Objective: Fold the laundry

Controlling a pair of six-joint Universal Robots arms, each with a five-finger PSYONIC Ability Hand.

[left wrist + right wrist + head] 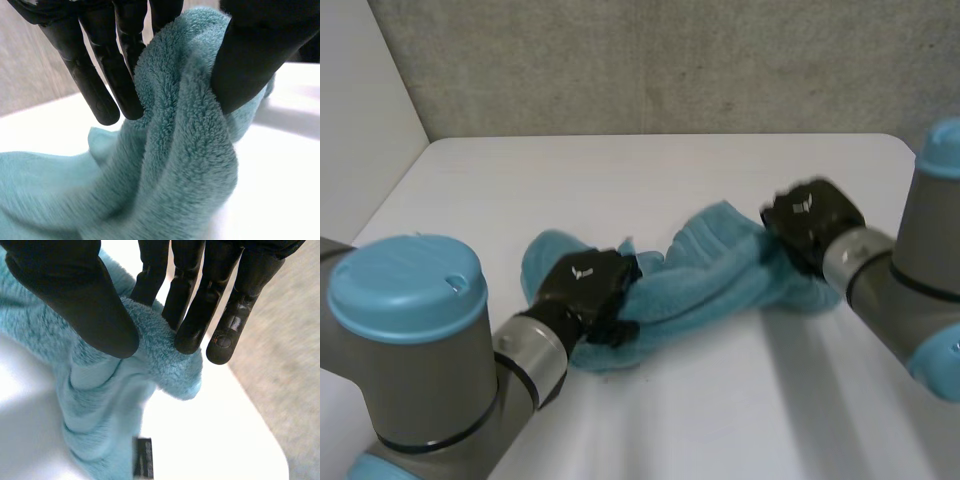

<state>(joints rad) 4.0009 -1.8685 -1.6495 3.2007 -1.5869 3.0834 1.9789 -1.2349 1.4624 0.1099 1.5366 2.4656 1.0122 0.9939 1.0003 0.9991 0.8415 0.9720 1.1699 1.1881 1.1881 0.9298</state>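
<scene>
1. Teal fluffy towel [705,280] lies bunched on your white counter [650,170], with bare room all round it.
2. Left hand [588,285] pinches one end.
3. Right hand [810,218] pinches the opposite end's edge.

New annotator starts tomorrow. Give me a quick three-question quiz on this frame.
1. True or false: the towel lies flat and neatly folded on the table.
2. The left hand is: A) open above the towel, B) pinching the towel, C) shut on nothing.
3. What does the right hand pinch between thumb and fingers?
Key: 1 false, it is bunched; 2 B; 3 the towel.
</scene>
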